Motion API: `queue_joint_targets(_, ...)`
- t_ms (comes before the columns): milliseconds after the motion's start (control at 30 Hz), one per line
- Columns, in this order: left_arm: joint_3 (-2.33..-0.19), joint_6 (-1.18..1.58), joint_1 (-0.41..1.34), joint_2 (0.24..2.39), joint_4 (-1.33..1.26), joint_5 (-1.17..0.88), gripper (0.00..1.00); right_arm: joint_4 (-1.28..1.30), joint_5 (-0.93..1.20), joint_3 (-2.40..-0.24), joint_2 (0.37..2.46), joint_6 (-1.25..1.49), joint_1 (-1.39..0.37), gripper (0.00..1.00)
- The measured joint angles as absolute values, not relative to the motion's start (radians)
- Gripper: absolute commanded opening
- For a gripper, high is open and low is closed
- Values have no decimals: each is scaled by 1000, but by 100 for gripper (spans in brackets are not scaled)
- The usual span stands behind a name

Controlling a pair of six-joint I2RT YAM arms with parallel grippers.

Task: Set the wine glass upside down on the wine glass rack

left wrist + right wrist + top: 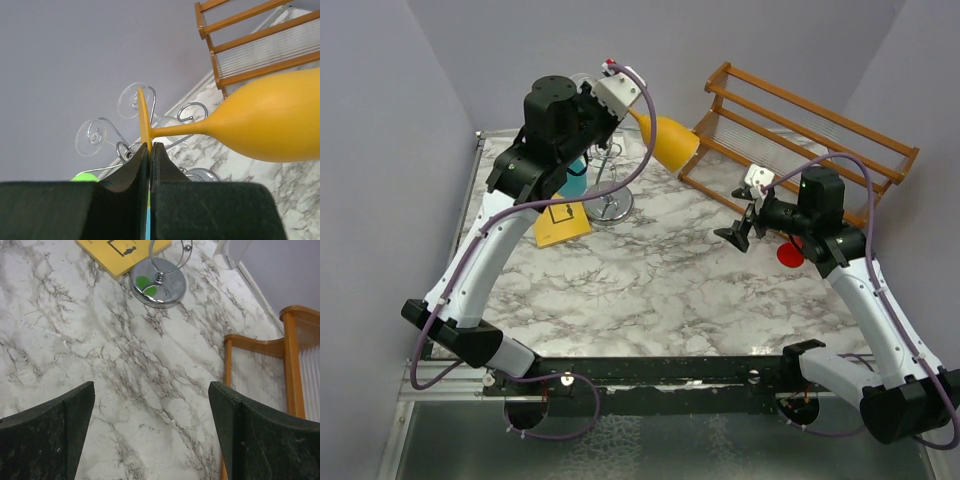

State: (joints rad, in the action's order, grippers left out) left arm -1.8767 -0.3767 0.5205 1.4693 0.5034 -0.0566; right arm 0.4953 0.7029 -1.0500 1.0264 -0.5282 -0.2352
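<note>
The left gripper [150, 148] is clenched on the foot of the yellow wine glass [270, 125], which lies sideways in the air, bowl pointing right, just above the wine glass rack [610, 203] left of centre. The right gripper [150, 392] hangs released over the marble table [125, 365], near the wooden rack [800, 140].

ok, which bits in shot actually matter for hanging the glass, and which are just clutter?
In play:
- yellow wine glass, foot pinched in the left fingers
- chrome wine glass rack

Lying about:
- wooden slatted rack
- yellow card
- red disc
- teal object, half hidden by the left arm
- clear glasses on the chrome rack
- right fingers, open and empty
</note>
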Motion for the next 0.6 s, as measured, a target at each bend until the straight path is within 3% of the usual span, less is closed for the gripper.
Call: queue_joint_targets(600, -1838, -735, 661, 1518, 499, 274, 0, 403, 721, -956, 982, -481, -235, 95)
